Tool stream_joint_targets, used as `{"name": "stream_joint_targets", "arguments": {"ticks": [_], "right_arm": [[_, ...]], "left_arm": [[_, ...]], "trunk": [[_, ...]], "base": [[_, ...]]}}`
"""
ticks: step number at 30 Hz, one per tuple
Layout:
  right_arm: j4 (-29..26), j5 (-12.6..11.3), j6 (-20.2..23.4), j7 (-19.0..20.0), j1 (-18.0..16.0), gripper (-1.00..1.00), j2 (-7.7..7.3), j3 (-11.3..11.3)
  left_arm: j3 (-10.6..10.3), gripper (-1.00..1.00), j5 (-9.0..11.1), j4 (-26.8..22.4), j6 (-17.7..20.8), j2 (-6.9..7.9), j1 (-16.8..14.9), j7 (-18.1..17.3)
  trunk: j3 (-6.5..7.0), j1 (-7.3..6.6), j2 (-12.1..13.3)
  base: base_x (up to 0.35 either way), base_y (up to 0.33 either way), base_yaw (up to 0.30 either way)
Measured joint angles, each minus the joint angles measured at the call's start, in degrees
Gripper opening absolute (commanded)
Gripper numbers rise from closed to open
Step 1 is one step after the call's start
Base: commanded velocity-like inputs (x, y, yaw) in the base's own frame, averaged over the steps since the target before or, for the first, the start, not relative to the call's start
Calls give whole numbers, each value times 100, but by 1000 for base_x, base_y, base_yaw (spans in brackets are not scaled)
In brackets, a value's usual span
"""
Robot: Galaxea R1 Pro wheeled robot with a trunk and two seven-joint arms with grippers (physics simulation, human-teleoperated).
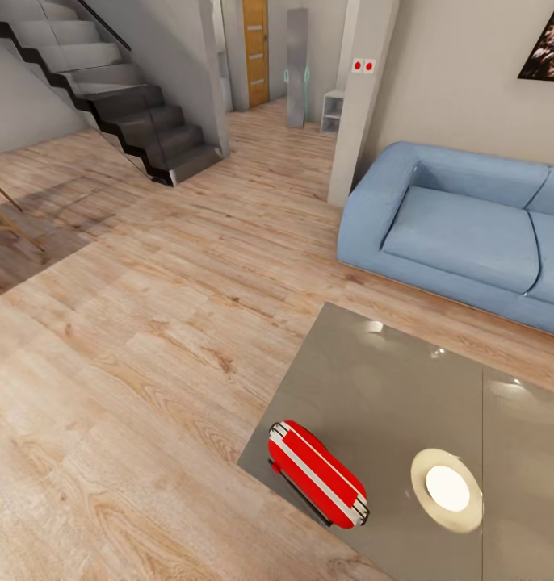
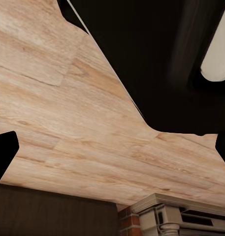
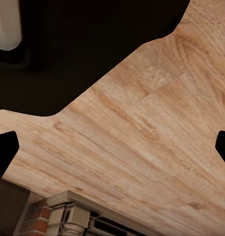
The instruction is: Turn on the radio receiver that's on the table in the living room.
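Radio (image 1: 317, 474) in red with white stripes lies on its side near the closest corner of the glossy grey desk (image 1: 374, 363), just beside that edge. A round bright disc (image 1: 447, 489), perhaps a lamp's reflection or a plate, sits on the desk next to it. My guess is that the main risk is a clumsy reach: the radio is so close to the edge that a push on its switch from the wrong side could slide it off onto the wood floor (image 1: 132, 347). I cannot make out where the switch is. A pale-blue sofa (image 1: 463, 234) stands beyond the desk and dark stairs (image 1: 123, 97) rise far off; nothing blocks the way. In each wrist view, dark fingertips (image 2: 4, 155) (image 3: 4, 152) sit at opposite borders, so both pincers look released, holding nothing, over bare floor.
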Motion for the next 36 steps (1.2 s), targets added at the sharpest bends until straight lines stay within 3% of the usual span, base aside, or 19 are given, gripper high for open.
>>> {"name": "stream_joint_targets", "arguments": {"ticks": [8,36], "right_arm": [[0,4,-21,0,0,100,-6,8],[0,9,-27,0,0,100,-9,25]], "left_arm": [[0,100,0,0,0,0,0,0],[2,100,0,0,0,0,0,0]], "trunk": [[-11,0,0],[-267,0,0]], "base": [[0,0,0],[0,0,0]]}}
